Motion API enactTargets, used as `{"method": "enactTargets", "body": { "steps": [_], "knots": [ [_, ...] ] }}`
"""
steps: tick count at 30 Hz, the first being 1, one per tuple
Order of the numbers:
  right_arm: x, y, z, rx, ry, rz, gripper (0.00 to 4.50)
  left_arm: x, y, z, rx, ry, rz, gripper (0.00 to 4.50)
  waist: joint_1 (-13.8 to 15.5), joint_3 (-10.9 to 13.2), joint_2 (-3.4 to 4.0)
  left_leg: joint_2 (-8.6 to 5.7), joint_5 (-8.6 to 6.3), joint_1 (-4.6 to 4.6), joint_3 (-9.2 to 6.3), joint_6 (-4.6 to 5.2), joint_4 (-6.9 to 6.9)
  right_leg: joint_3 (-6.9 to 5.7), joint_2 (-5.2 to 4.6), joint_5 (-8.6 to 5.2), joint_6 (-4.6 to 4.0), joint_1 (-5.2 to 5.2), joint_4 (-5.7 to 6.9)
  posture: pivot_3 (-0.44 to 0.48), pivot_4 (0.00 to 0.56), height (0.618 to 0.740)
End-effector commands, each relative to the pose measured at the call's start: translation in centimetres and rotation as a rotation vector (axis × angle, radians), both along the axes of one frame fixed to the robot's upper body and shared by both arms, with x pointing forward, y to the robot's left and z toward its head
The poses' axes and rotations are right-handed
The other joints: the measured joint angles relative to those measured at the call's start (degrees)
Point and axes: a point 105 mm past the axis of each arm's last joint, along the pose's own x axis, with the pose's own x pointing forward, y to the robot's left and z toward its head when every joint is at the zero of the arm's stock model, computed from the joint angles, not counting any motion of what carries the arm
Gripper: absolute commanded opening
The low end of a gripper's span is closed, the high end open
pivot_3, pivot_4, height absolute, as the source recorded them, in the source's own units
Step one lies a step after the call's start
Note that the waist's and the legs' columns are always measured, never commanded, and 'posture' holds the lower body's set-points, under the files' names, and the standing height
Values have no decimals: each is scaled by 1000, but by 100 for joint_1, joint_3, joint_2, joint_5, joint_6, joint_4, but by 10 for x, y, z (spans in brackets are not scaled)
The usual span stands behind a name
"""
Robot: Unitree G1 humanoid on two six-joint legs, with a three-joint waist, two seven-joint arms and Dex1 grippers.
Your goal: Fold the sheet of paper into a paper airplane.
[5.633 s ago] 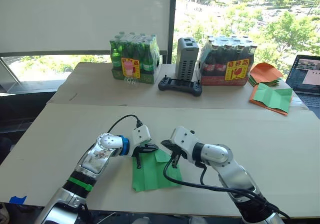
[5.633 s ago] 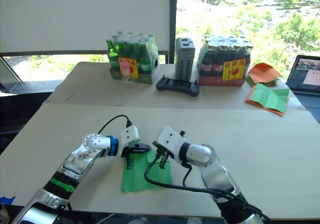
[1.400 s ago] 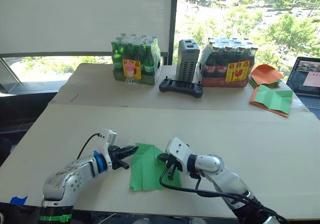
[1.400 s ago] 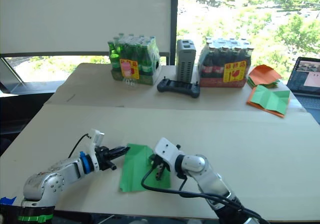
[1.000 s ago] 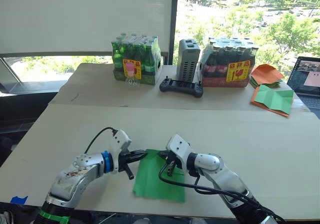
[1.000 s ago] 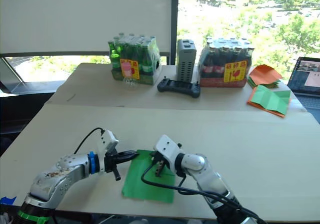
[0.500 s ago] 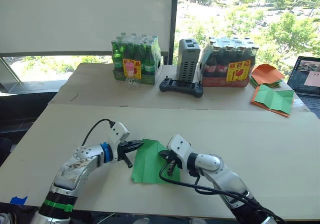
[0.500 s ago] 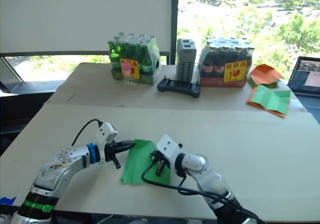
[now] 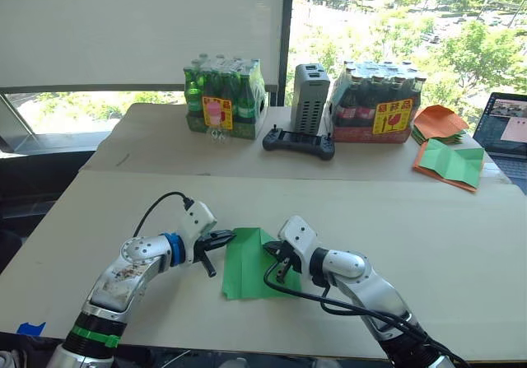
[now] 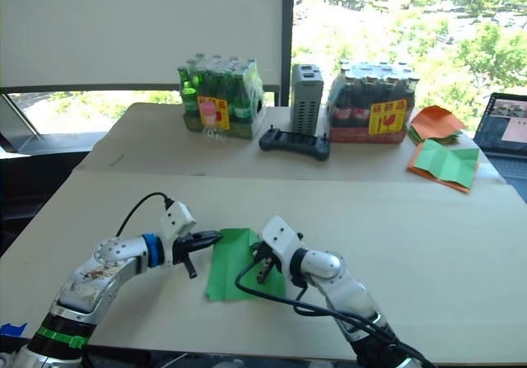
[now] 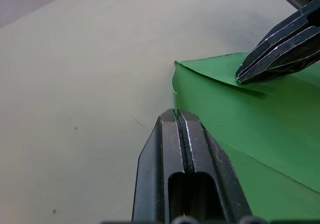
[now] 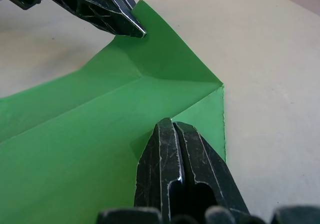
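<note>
The sheet of paper point(image 9: 254, 263), bright green and partly folded with a creased corner flap, lies flat on the counter point(image 9: 428, 220). Its long axis runs toward the bottle packs. Left gripper point(image 9: 231, 237) fingers clenched at its far-left corner; right gripper point(image 9: 276, 263) fingers clenched, pressing its right side.

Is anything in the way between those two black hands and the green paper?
Nothing visible. Both the left hand and the right hand are already at the sheet of paper, shut, on the bare table.
</note>
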Motion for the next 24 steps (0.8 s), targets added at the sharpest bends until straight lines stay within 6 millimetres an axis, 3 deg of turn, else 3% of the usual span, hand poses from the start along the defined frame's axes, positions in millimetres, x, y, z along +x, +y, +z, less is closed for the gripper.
{"method": "enactTargets", "body": {
  "steps": [1,10,18,24],
  "knots": [
    [1,-2,4,18,-17,-17,0,-3,-7,12,38,-80,-60,22,1,0,0,0,0,0,0,0,0,0,0,0,0,0,0,0,150,675],
    [8,-6,7,62,-20,-69,0,-16,-26,9,49,-63,-169,22,2,0,1,0,0,0,0,0,0,0,0,0,0,0,1,0,150,675],
    [11,-3,13,81,-39,-76,0,-15,-34,-20,94,-5,-175,22,-9,1,1,-1,0,1,1,0,1,0,0,0,0,1,2,0,150,675],
    [11,-2,14,91,-40,-84,0,-16,-39,-25,104,-6,-189,22,-7,1,1,-1,0,1,0,0,1,0,0,0,0,1,3,0,150,675]
  ]
}}
